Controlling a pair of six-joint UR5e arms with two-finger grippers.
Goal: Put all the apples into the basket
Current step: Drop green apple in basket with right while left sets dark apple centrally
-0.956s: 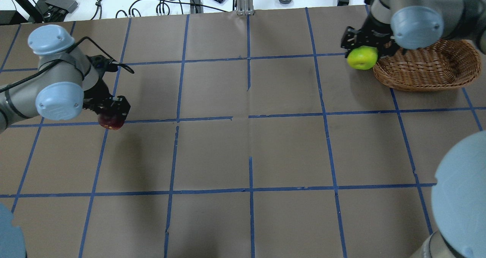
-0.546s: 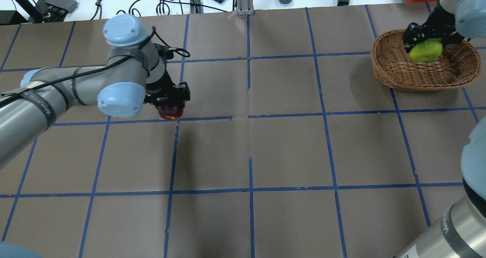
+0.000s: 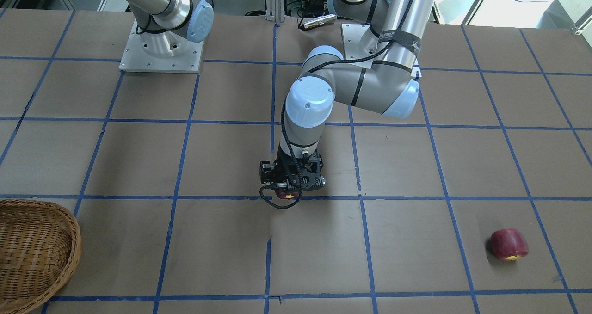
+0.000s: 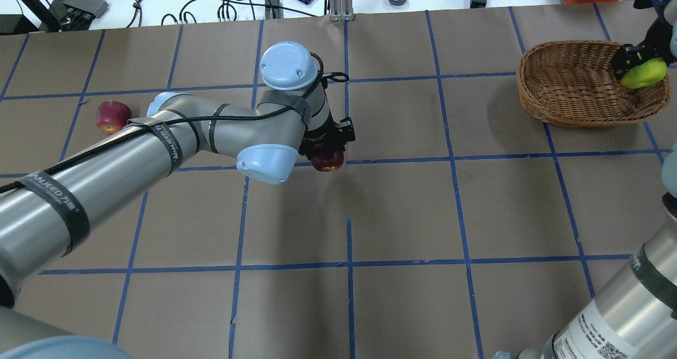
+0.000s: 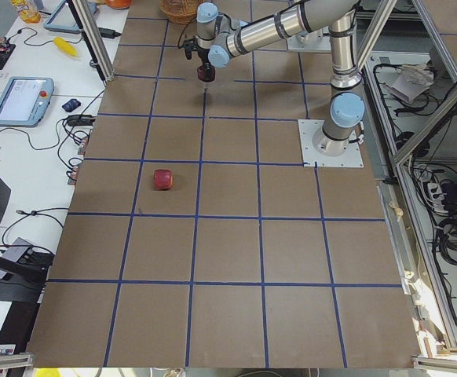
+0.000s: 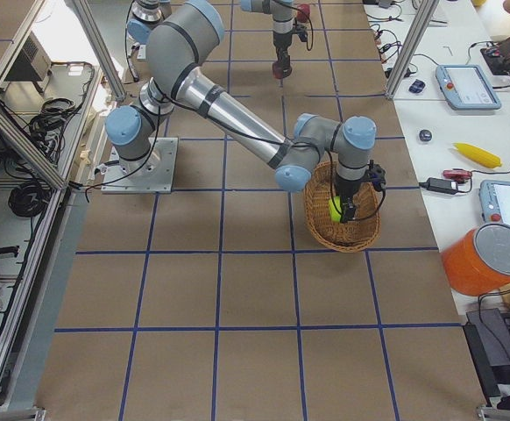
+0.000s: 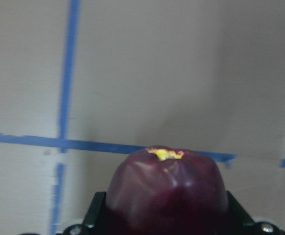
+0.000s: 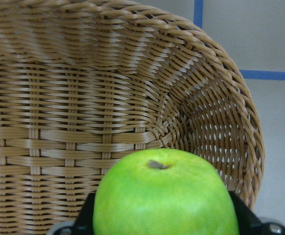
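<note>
Brown taped table [image 4: 402,211]. Left gripper [image 4: 332,146] clamped on dark red apple [image 4: 328,162]. Right gripper [image 4: 640,64] clamped on green apple [image 4: 645,75], basket [image 4: 566,84] beneath it. Red apple [image 4: 112,117] well apart from left gripper.

Your left arm [image 4: 211,131] is stretching from the lower left of the overhead view to its middle, with the forearm lying almost level and the wrist pointing straight down. Your left hand [image 4: 328,154] is gripping a dark red apple [image 4: 328,162], and its black fingers [image 7: 94,215] are pressing on both sides of the fruit. Your right arm [image 6: 229,114] is extending to the upper right corner of the overhead view, bending at the elbow with the wrist turned downward. Your right hand [image 4: 639,67] is clamping a green apple [image 4: 645,74] between its two fingers.
</note>
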